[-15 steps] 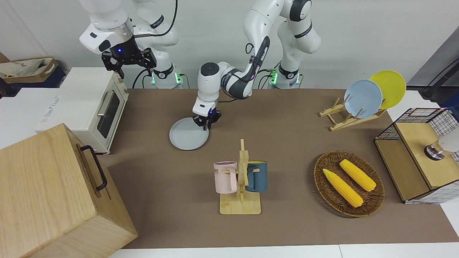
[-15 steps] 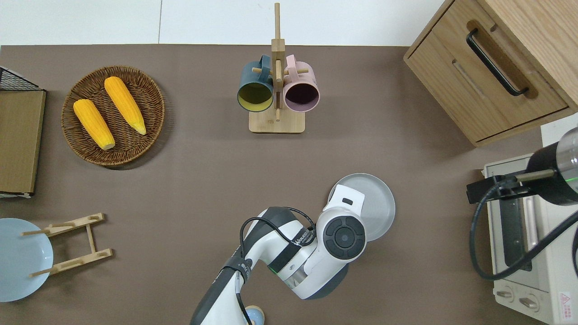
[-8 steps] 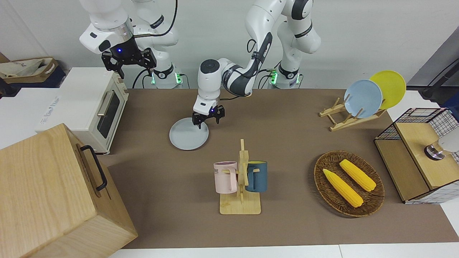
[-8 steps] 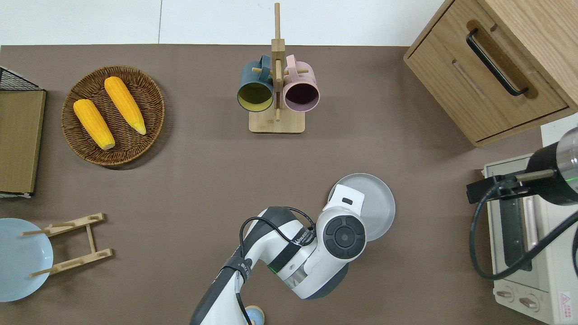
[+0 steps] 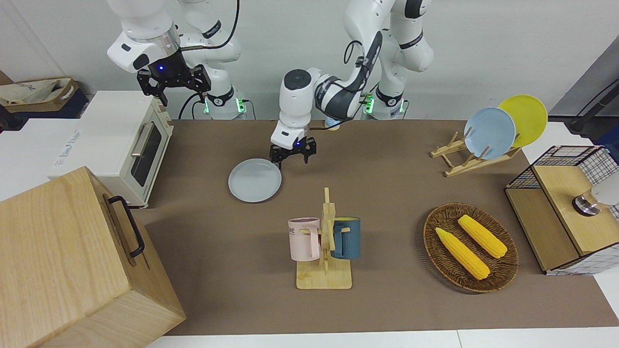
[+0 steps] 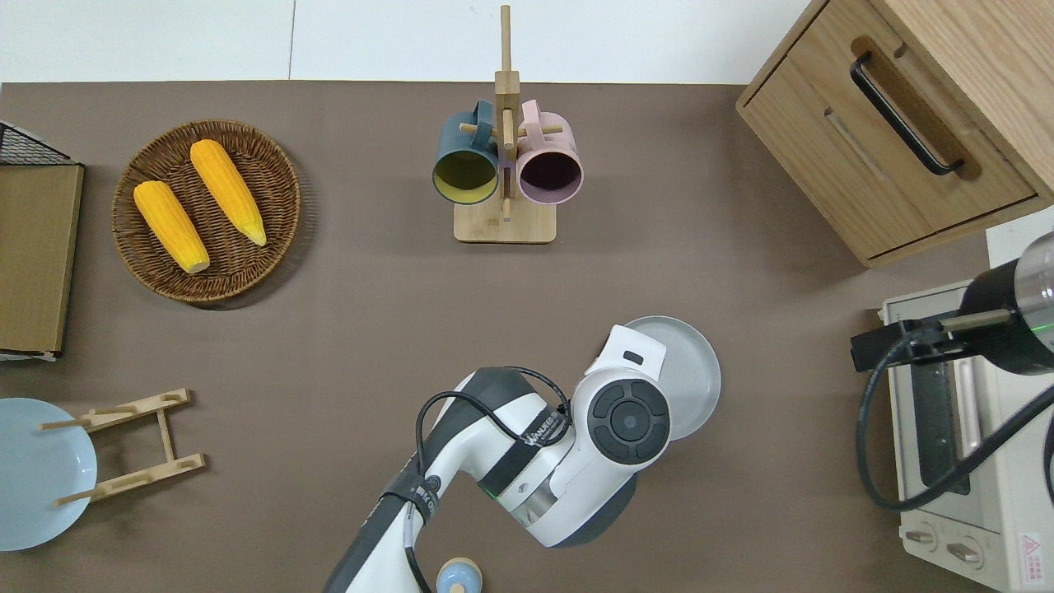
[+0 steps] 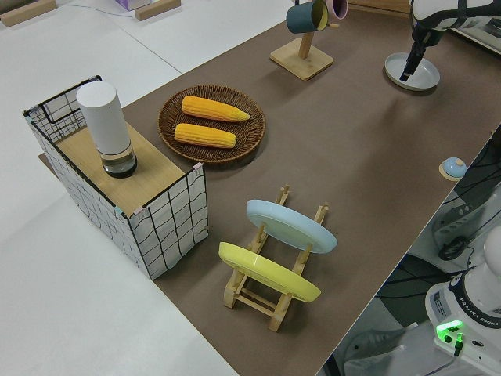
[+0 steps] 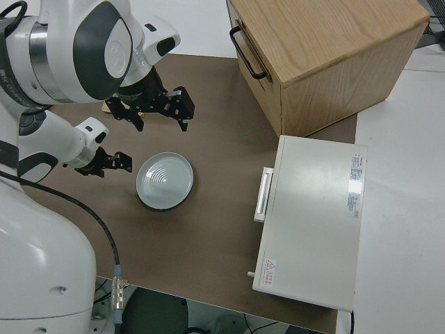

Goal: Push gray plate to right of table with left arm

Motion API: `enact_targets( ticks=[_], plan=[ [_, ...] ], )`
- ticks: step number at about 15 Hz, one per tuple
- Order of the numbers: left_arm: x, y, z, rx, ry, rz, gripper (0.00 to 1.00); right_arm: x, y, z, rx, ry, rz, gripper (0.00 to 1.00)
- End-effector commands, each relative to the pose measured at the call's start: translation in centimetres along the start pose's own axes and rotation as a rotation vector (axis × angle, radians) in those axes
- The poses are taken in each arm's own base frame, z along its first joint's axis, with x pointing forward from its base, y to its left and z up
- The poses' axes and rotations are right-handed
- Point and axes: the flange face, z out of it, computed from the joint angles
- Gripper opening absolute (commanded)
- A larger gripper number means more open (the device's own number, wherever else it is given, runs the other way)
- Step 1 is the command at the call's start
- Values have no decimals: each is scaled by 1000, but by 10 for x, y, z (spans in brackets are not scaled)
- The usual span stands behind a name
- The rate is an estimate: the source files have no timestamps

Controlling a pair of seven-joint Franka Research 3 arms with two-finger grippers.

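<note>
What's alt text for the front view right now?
The left arm's pincer, fingers open, hangs just above the table at the gray plate's edge, holding nothing. The right arm is parked. A mug rack stands farther from the robots.

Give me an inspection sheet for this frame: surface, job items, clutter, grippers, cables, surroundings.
Surface: brown table, nothing spilled.
Job items: gray plate flat on the table, toward the right arm's end, near the toaster oven.
Clutter: mug stand with two mugs; basket with two corn cobs; plate rack with blue and yellow plates; wire crate; wooden cabinet.
Grippers: left gripper open, raised at the plate's edge, not touching; right arm parked, right gripper open.
Cables: black cable on the left arm.
Surroundings: open box with a bag behind the toaster oven; white wall behind the arms.
</note>
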Motion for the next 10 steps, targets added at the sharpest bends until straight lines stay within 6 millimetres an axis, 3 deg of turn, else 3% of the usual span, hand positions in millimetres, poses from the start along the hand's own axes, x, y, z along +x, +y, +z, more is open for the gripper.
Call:
enact_targets(
  ticks=[1, 10],
  plan=[
    [16, -46, -28, 29, -41, 50, 1000, -3, 1, -4, 4, -4, 13, 983],
    [69, -148, -107, 87, -142, 167, 1000, -3, 1, -4, 4, -4, 15, 983]
  ],
)
